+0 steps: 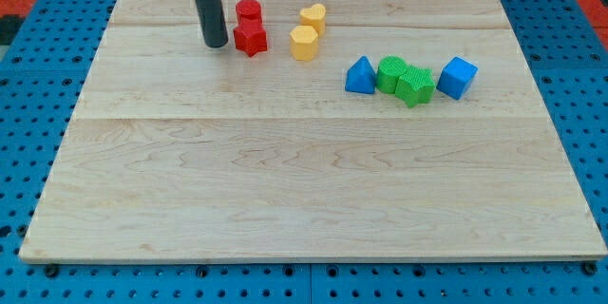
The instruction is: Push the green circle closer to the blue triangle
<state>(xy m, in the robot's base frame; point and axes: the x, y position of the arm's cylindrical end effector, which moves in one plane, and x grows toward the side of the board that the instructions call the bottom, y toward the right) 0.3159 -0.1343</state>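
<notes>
The green circle [390, 73] sits right of the board's middle, touching the right side of the blue triangle [359, 75]. A green star [415, 86] lies against the circle's right side. My tip [215, 43] stands at the view's upper left, just left of the red star [251, 39], far from the green circle and the blue triangle.
A red cylinder [248, 11] stands just above the red star. A yellow heart [313, 17] and a yellow hexagon [303, 43] sit right of them. A blue cube [457, 77] lies right of the green star. The wooden board [285, 180] lies on a blue pegboard.
</notes>
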